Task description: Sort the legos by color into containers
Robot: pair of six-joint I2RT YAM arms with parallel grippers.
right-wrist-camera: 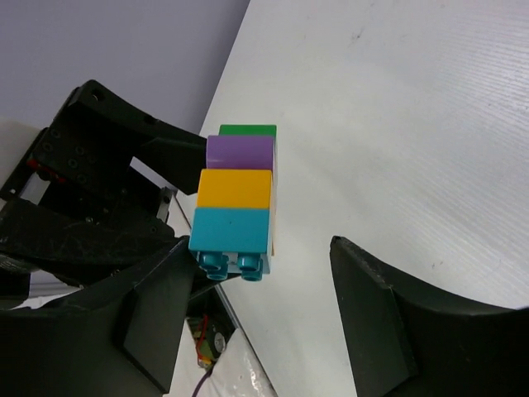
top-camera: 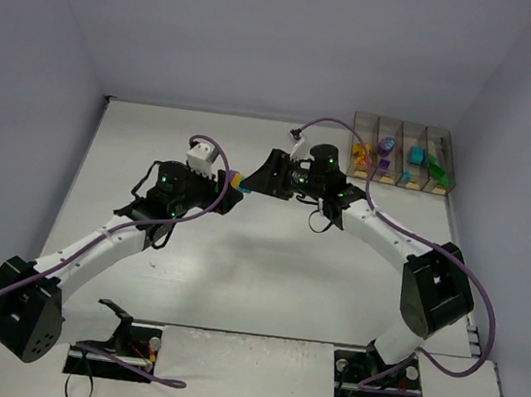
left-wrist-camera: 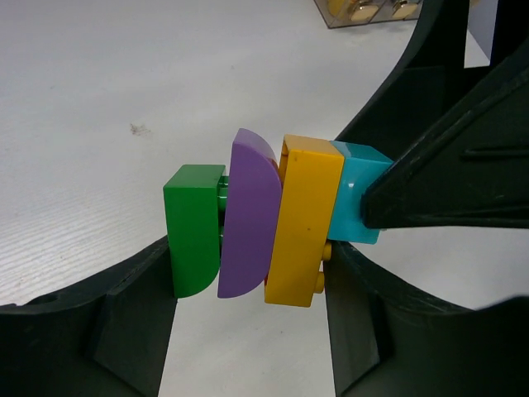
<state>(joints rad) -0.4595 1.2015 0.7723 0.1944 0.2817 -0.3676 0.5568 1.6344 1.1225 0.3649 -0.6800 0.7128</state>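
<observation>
**A:** Start near. What does the left gripper [left-wrist-camera: 252,260] have?

**B:** It is clamped on a stack of 4 legos [left-wrist-camera: 273,219], held in the air over the middle of the table [top-camera: 265,277]. The stack lies sideways. From left to right it runs green brick [left-wrist-camera: 194,231], purple brick [left-wrist-camera: 248,219], yellow brick [left-wrist-camera: 302,219], teal brick [left-wrist-camera: 355,198].

**A:** And the right gripper [right-wrist-camera: 269,265]?

**B:** It faces the stack's teal end from the right. Its jaws stand apart. 1 finger [right-wrist-camera: 157,302] sits just beside the teal brick, and the other is clear of it, with bare table showing between.

**A:** So it grips nothing?

**B:** Right, it is spread and closed on nothing.

**A:** Farther back?

**B:** The containers [top-camera: 404,125] stand at the far right corner, 4 joined bins in a row. From left to right they hold yellow legos [top-camera: 359,154], purple legos [top-camera: 387,146], teal legos [top-camera: 415,156] and green legos [top-camera: 434,167].
</observation>
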